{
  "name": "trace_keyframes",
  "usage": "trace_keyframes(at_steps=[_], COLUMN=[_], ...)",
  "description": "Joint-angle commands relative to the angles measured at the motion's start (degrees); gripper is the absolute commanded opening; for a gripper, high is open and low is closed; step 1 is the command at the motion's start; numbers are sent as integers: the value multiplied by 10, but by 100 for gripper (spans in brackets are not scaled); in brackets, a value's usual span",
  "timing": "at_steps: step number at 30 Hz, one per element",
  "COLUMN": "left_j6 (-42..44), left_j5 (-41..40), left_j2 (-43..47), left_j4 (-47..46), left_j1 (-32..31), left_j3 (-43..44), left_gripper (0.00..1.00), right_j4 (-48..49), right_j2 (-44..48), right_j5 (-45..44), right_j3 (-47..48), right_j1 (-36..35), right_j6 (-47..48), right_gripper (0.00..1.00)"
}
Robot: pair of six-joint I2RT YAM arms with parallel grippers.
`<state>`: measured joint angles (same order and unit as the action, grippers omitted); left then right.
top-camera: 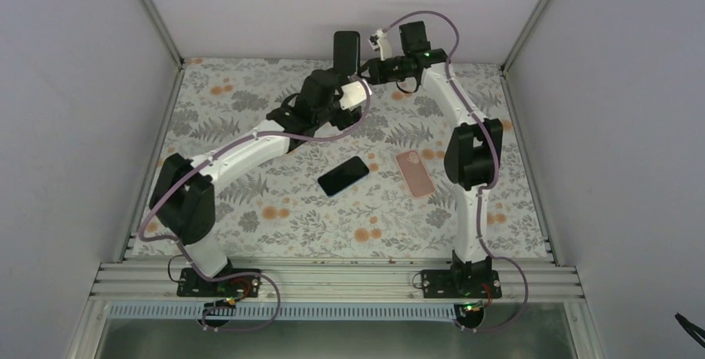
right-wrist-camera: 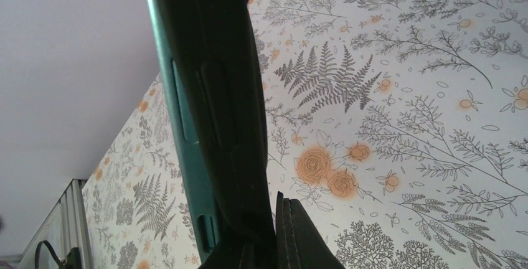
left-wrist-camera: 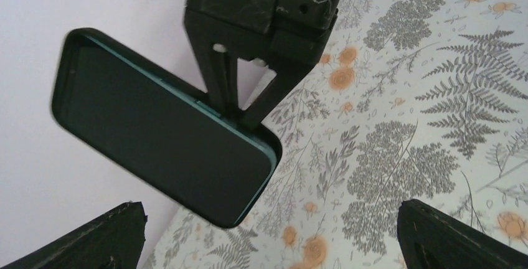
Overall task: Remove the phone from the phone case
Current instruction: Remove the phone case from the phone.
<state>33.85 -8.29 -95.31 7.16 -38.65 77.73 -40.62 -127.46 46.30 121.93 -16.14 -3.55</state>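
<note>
Teal-cased phone (top-camera: 347, 50) stands upright, gripped by right jaws; left jaws gape.

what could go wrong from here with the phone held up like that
1. The right fingers pinch the cased phone only by one long edge, in the air above the table; a tug could twist it loose and drop it.
2. The left fingers stand wide open short of it; closing across case and phone together would likely separate nothing.
</note>
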Motion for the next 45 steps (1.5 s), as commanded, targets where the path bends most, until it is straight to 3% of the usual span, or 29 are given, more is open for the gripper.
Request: trace_keyframes(at_steps=[1, 9, 18, 33, 45], left_j6=[-17, -27, -30, -18, -8], left_j5=[-35, -84, -87, -129, -201], left_j2=[-41, -58, -38, -78, -92], left_j4=[-36, -70, -88, -104, -133], left_j1=[-5, -3, -1, 2, 4], left_j3=[39, 36, 28, 54, 37], left_gripper=[100, 100, 100, 100, 92], right_j4=[45, 44, 41, 45, 47], right_j2=[55, 67, 51, 64, 77], right_j5=[1, 10, 22, 37, 32], right_j3=[-6, -13, -16, -24, -30], right_j1=[-9, -11, -12, -29, -34], right_j6=[-16, -14, -13, -10, -12], right_gripper=[3, 3, 3, 3, 3])
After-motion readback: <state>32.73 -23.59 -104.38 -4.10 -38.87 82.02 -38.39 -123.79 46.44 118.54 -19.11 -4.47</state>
